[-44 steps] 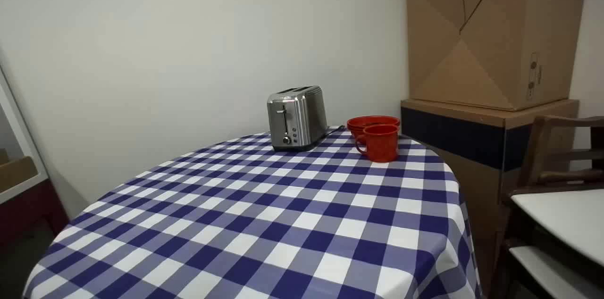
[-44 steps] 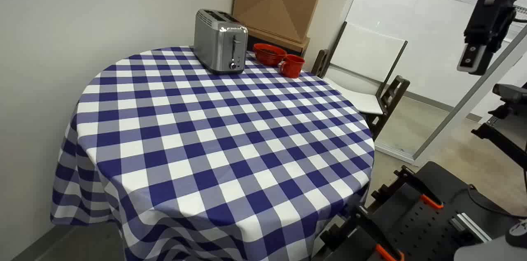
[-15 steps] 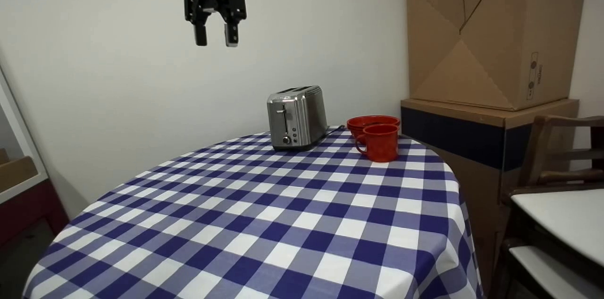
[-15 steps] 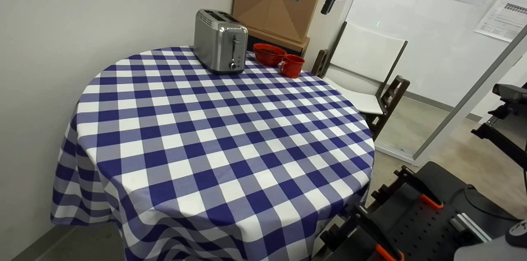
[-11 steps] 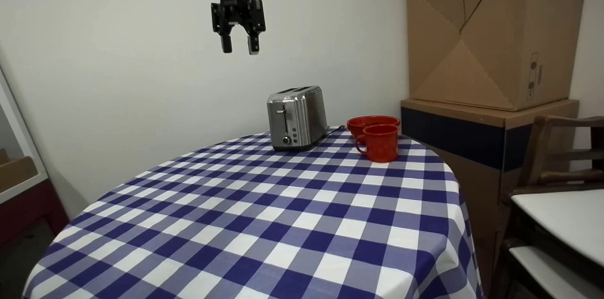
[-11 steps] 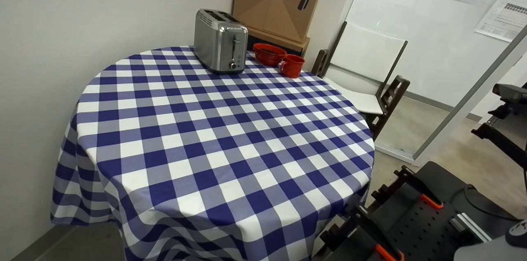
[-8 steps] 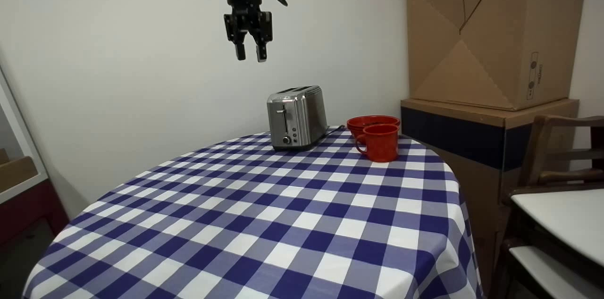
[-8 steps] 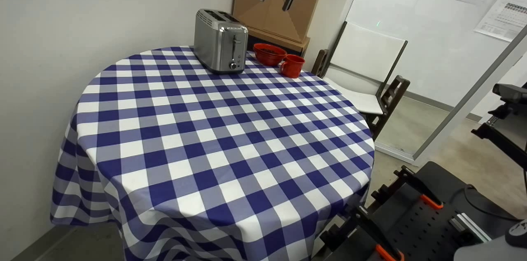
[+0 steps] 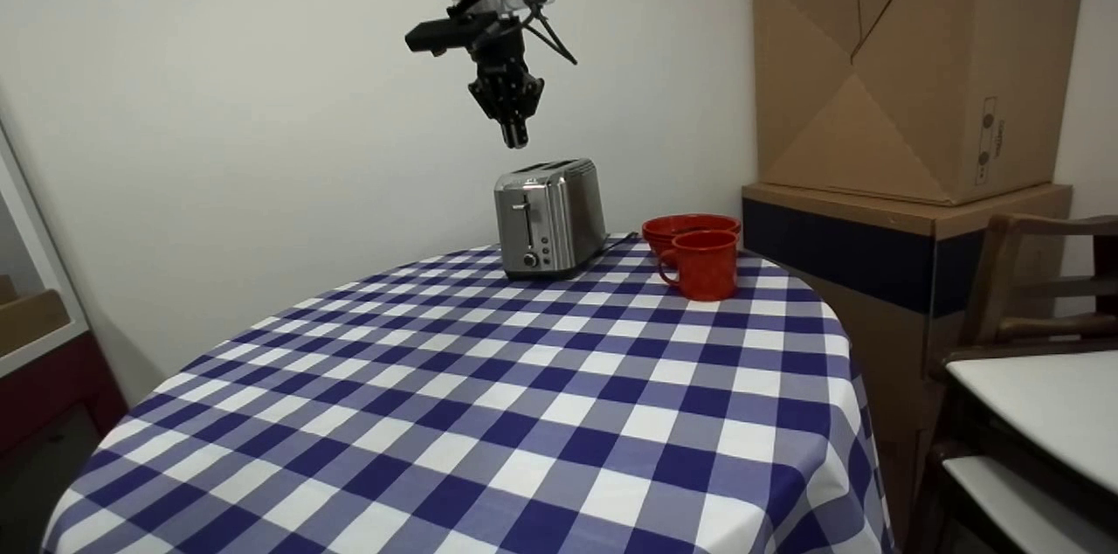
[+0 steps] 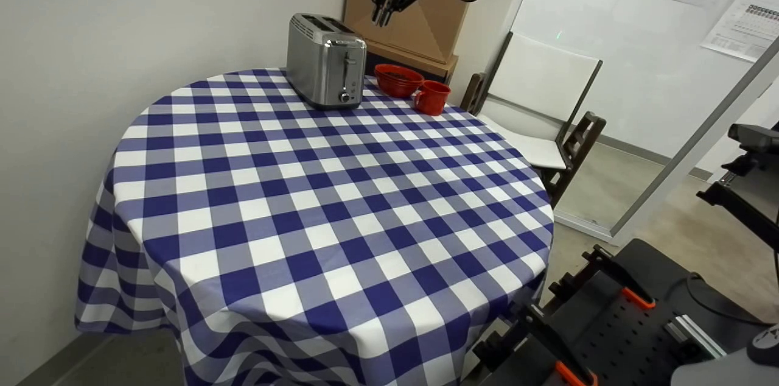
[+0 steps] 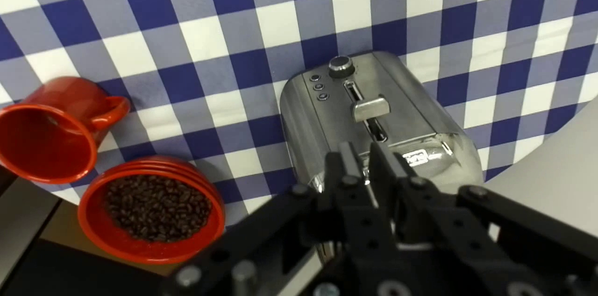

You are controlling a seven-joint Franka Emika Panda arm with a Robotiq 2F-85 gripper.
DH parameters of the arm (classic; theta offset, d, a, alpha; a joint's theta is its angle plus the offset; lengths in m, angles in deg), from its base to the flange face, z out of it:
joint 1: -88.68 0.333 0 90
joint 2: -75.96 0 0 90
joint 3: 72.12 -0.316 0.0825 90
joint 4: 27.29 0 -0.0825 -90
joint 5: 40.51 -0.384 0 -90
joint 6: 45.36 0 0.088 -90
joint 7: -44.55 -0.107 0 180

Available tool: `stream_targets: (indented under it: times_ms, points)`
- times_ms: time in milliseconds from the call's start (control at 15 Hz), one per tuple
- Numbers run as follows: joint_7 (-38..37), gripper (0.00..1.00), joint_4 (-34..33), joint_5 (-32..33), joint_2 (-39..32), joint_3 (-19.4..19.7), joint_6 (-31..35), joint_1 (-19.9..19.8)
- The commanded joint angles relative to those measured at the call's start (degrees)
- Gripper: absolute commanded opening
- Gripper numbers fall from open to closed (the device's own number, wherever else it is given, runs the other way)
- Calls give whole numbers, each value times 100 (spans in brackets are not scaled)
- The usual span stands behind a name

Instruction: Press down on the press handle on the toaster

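Observation:
The silver toaster (image 9: 572,213) stands upright on the table, its narrow control face turned outward. Its press handle (image 11: 371,109) juts from the slot in that face, sitting near the slot's upper part in both exterior views. My gripper (image 9: 514,145) hangs pointing down, higher than the toaster and apart from it. In an exterior view the gripper (image 10: 380,22) shows up and to the side of the handle end. The wrist view has the gripper (image 11: 361,145) over the top edge of the control face, fingers close together with a narrow gap and nothing between them.
A red mug (image 9: 706,267) and stacked red bowls (image 11: 91,216), with dark beans in the top one, stand beside the toaster. A checkered cloth (image 9: 437,414) covers the round table. The wall (image 9: 349,100) lies close behind, and cardboard boxes (image 9: 856,126) rise past the bowls.
My gripper has come into view, moved across and down toward the toaster's handle end. Its fingers have drawn from wide apart to a narrow gap. Toaster, handle, mug and bowls have stayed put.

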Motion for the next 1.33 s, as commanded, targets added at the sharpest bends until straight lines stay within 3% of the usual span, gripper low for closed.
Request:
stream_targets:
  times_ms: [0,533,1267]
  points:
    - [10,0,-687,231,-659,35,282,100]
    - [105,0,-1260,373,-1399,-51,558,251]
    - [127,0,-1731,427,-2303,3,444,232]
